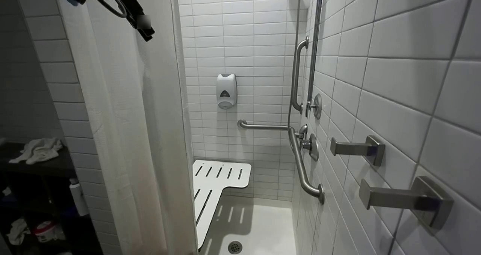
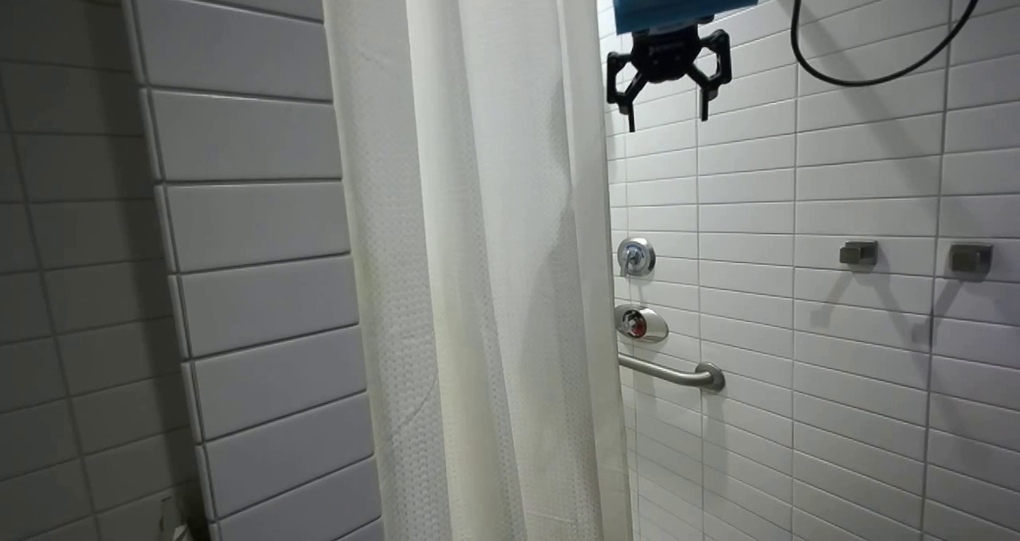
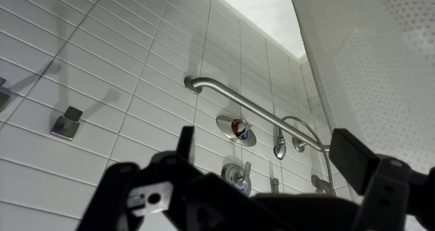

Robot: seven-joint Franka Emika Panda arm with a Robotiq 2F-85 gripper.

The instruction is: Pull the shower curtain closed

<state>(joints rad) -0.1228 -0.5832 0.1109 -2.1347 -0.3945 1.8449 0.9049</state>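
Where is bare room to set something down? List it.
Bare: visible part of the slatted seat, bordered by curtain and back wall; shower floor beside the drain, between slatted seat and side wall. Crowded: around grab bars and valves.

I get the shower curtain (image 1: pixel 129 135) chopped top and bottom in both exterior views, and it hides the left edge of the slatted seat (image 1: pixel 216 183). Wrist view's bottom cuts off my tool (image 3: pixel 270 151). Some lump (image 1: pixel 7 196) in the dark shelf (image 1: pixel 34 168) is too murky tbh.
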